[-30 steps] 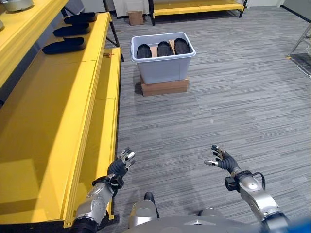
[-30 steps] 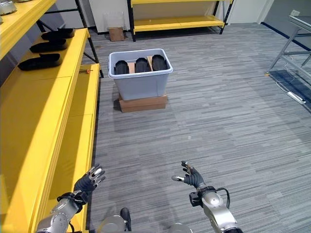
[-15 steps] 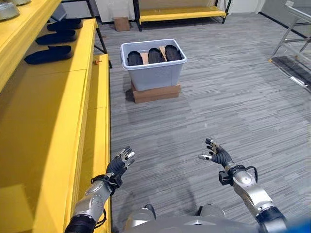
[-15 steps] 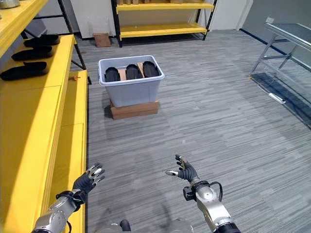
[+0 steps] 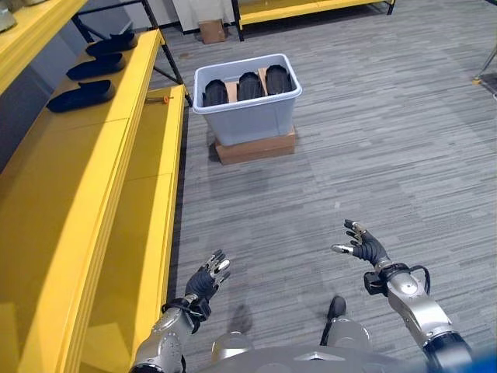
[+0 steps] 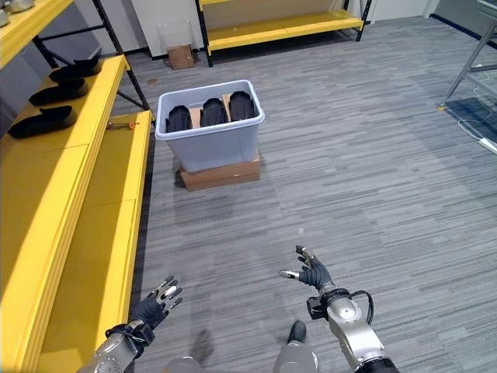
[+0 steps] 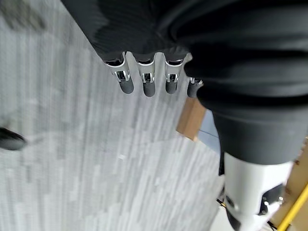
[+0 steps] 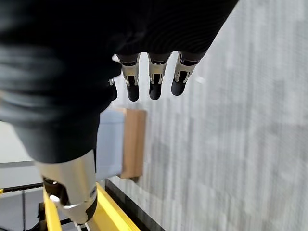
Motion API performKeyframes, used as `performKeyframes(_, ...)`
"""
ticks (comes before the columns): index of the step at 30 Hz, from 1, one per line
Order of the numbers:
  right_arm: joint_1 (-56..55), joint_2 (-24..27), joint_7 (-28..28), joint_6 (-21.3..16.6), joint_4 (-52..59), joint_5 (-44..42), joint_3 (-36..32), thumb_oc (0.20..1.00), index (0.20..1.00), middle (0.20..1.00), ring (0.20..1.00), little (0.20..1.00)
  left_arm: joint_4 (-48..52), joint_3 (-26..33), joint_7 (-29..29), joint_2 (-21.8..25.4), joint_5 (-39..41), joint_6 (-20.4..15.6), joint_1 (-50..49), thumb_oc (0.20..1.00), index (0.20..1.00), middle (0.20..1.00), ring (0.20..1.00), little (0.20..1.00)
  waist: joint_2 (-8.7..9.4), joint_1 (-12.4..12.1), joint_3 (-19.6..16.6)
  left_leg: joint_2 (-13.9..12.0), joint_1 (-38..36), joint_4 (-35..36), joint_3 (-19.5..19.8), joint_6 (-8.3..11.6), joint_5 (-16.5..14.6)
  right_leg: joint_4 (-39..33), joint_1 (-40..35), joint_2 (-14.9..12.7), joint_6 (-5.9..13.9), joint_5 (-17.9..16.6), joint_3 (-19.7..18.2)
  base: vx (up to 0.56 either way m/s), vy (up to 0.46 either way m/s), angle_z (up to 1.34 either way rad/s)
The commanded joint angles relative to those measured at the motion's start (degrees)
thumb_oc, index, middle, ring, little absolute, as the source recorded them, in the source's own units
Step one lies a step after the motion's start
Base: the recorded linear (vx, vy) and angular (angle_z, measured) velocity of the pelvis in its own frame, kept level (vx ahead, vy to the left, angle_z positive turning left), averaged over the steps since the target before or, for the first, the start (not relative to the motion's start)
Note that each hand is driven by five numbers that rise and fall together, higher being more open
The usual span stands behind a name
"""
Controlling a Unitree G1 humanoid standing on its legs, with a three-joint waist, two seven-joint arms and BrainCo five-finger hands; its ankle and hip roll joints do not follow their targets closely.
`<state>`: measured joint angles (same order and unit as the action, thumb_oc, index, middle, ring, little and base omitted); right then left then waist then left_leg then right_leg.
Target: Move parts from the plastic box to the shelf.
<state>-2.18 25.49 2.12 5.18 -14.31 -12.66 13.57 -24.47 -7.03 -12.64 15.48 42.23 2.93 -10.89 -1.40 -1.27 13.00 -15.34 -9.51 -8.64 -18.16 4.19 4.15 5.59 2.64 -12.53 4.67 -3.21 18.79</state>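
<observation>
Since a second ago my left hand point(image 5: 208, 280) has kept its height; both hands stay relaxed and empty over grey carpet point(image 5: 373, 140). Ahead of my right hand point(image 5: 365, 245), plastic box point(image 5: 248, 109) holds parts point(image 5: 247, 84); yellow shelf point(image 5: 70, 194) flanks my left.

Smooth plastic box point(image 5: 248, 109) — matt parts point(image 5: 251, 84).
</observation>
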Motion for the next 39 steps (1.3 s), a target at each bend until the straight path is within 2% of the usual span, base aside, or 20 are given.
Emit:
performKeyframes(1,0.27,-1.07,0.67,-2.62,3.38,0.63,-0.36,1.0,1.0,1.0,1.0,1.0,3.06,2.31,-0.56,3.06,1.7,-4.16,1.95,1.0,1.0,1.0,1.0,1.0,3.68,-1.38,-2.17,3.06,5.02,-5.89,-4.17,0.98,-10.48,-0.65,-3.5,-2.35,2.96,1.26,4.74,0.18,-0.187,0.19)
performKeyframes(3,0.19,-0.21,0.08,-2.53,3.18,0.64,-0.71,1.0,1.0,1.0,1.0,1.0,2.11,2.19,-0.42,2.84,2.46,-3.57,2.81,1.0,1.0,1.0,1.0,1.0,3.79,-0.7,-2.68,-0.18,5.71,-9.06,-8.64,2.06,-8.27,-0.63,-4.14,-1.56,1.54,2.94,6.87,0.2,-0.221,0.27)
performKeyframes(5,0.15,-0.05,-0.04,-2.31,3.25,0.62,-0.85,1.0,1.0,1.0,1.0,1.0,1.9,2.21,-0.26,2.76,2.92,-3.14,3.02,1.0,1.0,1.0,1.0,1.0,3.79,-0.47,-2.83,-0.96,5.86,-9.8,-9.69,2.28,-7.93,-0.5,-4.11,-1.38,1.28,3.35,7.35,0.14,-0.147,0.34)
performKeyframes(6,0.23,0.53,-1.18,-2.03,3.02,0.74,-1.43,1.0,1.0,1.0,1.0,1.0,0.52,2.45,1.21,2.16,3.98,2.32,3.76,1.0,1.0,1.0,1.0,1.0,3.9,0.37,-3.38,-2.31,5.61,-12.2,-13.35,2.26,-7.37,0.66,-3.68,-0.83,0.24,5.01,9.1,0.16,-0.146,0.37)
performKeyframes(7,0.27,0.66,-1.3,-1.97,2.91,0.43,-1.54,1.0,1.0,1.0,1.0,1.0,0.13,2.51,1.71,2.04,3.5,3.57,3.84,1.0,1.0,1.0,1.0,1.0,3.82,0.49,-3.44,-2.35,5.81,-12.62,-13.48,2.28,-7.25,0.89,-3.63,-0.64,0.02,5.31,9.3,0.24,-0.187,0.63)
performKeyframes(8,0.41,0.76,-1.78,-1.96,2.5,0.04,-1.7,1.0,1.0,1.0,1.0,1.0,-1.8,2.34,3.59,1.98,1.38,4.53,4.17,1.0,1.0,1.0,1.0,1.0,3.81,0.68,-3.56,-1.66,5.91,-13.43,-13.75,2.01,-7.5,1.54,-3.47,-0.2,-0.31,5.79,9.77,0.16,-0.093,0.61)
performKeyframes(11,1.01,0.84,-1.66,-2.2,1.99,-0.36,-1.93,1.0,1.0,1.0,1.0,1.0,-3.55,2.34,0.03,2.1,-0.45,0.64,4.58,1.0,1.0,1.0,1.0,1.0,3.51,0.42,-3.25,2.04,6.37,-12.34,-11.45,0.84,-9.39,2.8,-2.71,0.38,-0.13,5.63,9.66,0.18,-0.009,0.28)
performKeyframes(12,0.46,0.69,-0.54,-2.4,2.11,-0.27,-2.43,1.0,1.0,1.0,1.0,1.0,-2.58,3.13,-1.67,2.66,0.47,-0.84,3.45,1.0,1.0,1.0,1.0,1.0,2.69,0.03,-2.62,6.23,5.59,-7.19,-8.64,-0.45,-11.35,4.46,-1.27,0.42,0.97,4.73,8.94,0.28,0.111,0.19)
performKeyframes(14,-1.28,0.23,0.19,-2.93,2.99,-0.38,-3.34,1.0,1.0,1.0,1.0,1.0,-1.39,4.3,-2.22,3.88,-0.3,-1.52,2.1,1.0,1.0,1.0,1.0,1.0,1.33,0.02,-2.03,8.32,4.18,2.5,-7.04,-0.69,-8.87,6.73,0.24,0.23,2.51,4.41,8.49,0.28,0.165,0.18)
performKeyframes(16,-3.3,-0.13,0.37,-3.37,3.88,0.19,-4.16,1.0,1.0,1.0,1.0,1.0,-1.27,5.14,-3.23,4.34,-0.1,-1.63,1.01,1.0,1.0,1.0,1.0,1.0,0.37,-0.01,-1.81,8.71,3.46,10.39,-6.62,0.24,-3.87,7.59,0.41,0.34,3.62,4.82,8.07,0.22,0.155,0.46)
performKeyframes(20,-6.14,-0.62,0.33,-4.96,4.42,0.55,-5.07,1.0,1.0,1.0,1.0,1.0,-2.44,6.28,-6.22,3.31,-0.75,-4.16,-1.38,1.0,1.0,1.0,1.0,1.0,-0.28,-1.44,-0.73,5.54,8.91,12.92,-5.66,2.61,3.72,6.12,-3.93,1.79,2.55,8.85,6.35,0.24,0.136,0.29)
performKeyframes(22,-5.34,-0.56,-0.56,-4.8,3.47,1.31,-3.93,1.0,1.0,1.0,1.0,1.0,-3.33,7.21,-6.9,2.59,0.33,-5.84,-2.55,1.0,1.0,1.0,1.0,1.0,-0.26,-3.13,-0.27,4.77,11.57,12.25,-3.98,2.72,4.43,5.8,-5.66,1.6,1.98,10.42,5.98,0.35,0.298,0.13)
performKeyframes(26,-2.77,-1.03,-0.86,-4.19,2.06,-0.7,-1.71,1.0,1.0,1.0,1.0,1.0,-3.71,8.22,-6.94,2.43,-0.14,-5.4,-2.62,1.0,1.0,1.0,1.0,1.0,0.07,-4.9,-0.08,5.52,12.59,7.66,-4.92,0.85,1.45,7.08,-6.91,0.87,1.41,12.17,7.94,0.32,0.276,-0.58)
performKeyframes(27,-3.02,-1.32,-1.55,-4.29,3.43,0.27,-1.16,1.0,1.0,1.0,1.0,1.0,-3.37,8.22,-6.28,2.94,2.45,-2.9,-2.26,1.0,1.0,1.0,1.0,1.0,0.51,-5.52,-0.03,7.18,13.78,5.8,-4.65,-0.55,-0.29,8.06,-7.26,1.08,1.04,13.25,7.8,0.36,0.283,-0.24)
performKeyframes(29,-3.4,-1.46,-2.24,-2.85,4.57,-0.49,-0.96,1.0,1.0,1.0,1.0,1.0,-3.82,8.68,-6.07,2.89,3.01,-1.78,-1.92,1.0,1.0,1.0,1.0,1.0,0.76,-5.75,-0.15,8.53,14.27,5.51,-4.26,-1.48,-1.03,8.77,-7.55,1.66,1.01,14.04,6.94,0.27,0.217,-0.08)
performKeyframes(33,-3.03,-1.87,-2.05,-3.25,4.19,-0.15,-0.3,1.0,1.0,1.0,1.0,1.0,-5.91,8.48,-6.74,3.43,0.94,-2.52,-0.45,1.0,1.0,1.0,1.0,1.0,1.92,-5.8,-0.72,11.92,14.79,5.39,-3.42,-4.27,-3.11,14.32,-6.6,1.84,2.69,13.47,4.24,0.18,0.181,0.02)
performKeyframes(35,-2.44,-2.13,-2.53,-3.33,4.03,-1.02,-0.05,1.0,1.0,1.0,1.0,1.0,-6.76,8.02,-7.28,3.9,0.4,-2.86,0.35,1.0,1.0,1.0,1.0,1.0,2.69,-5.87,-1.27,14.05,14.65,5.49,-3.44,-6.21,-4.58,19.18,-6.24,1.66,4.45,11.57,3.34,0.13,0.207,0.0)
performKeyframes(36,-1.82,-2.52,-3.22,-3.15,3.5,-1.78,0.01,1.0,1.0,1.0,1.0,1.0,-7.06,7.32,-7.49,4.29,-0.53,-2.87,1.06,1.0,1.0,1.0,1.0,1.0,3.15,-6.0,-1.94,16.31,13.88,5.75,-3.34,-8.46,-6.04,26.64,-5.24,0.01,6.35,7.08,3.13,0.11,0.2,0.03)
performKeyframes(38,-1.62,-2.78,-3.33,-3.36,3.14,-1.81,-0.06,1.0,1.0,1.0,1.0,1.0,-7.27,6.98,-7.48,4.22,-1.37,-3.08,1.29,1.0,1.0,1.0,1.0,1.0,3.11,-5.98,-2.13,17.35,13.18,5.93,-3.08,-9.68,-6.94,31.47,-3.89,-1.21,7.06,4.75,2.81,0.11,0.193,0.0)
performKeyframes(39,-1.5,-3.06,-3.5,-3.78,2.48,-1.84,-0.07,1.0,1.0,1.0,1.0,1.0,-7.54,6.46,-7.66,4.16,-2.39,-3.42,1.42,1.0,1.0,1.0,1.0,1.0,2.95,-5.77,-2.21,18.28,12.47,5.62,-2.67,-10.96,-8.26,36.61,-1.31,-2.36,7.67,3.0,2.11,0.14,0.157,0.0)
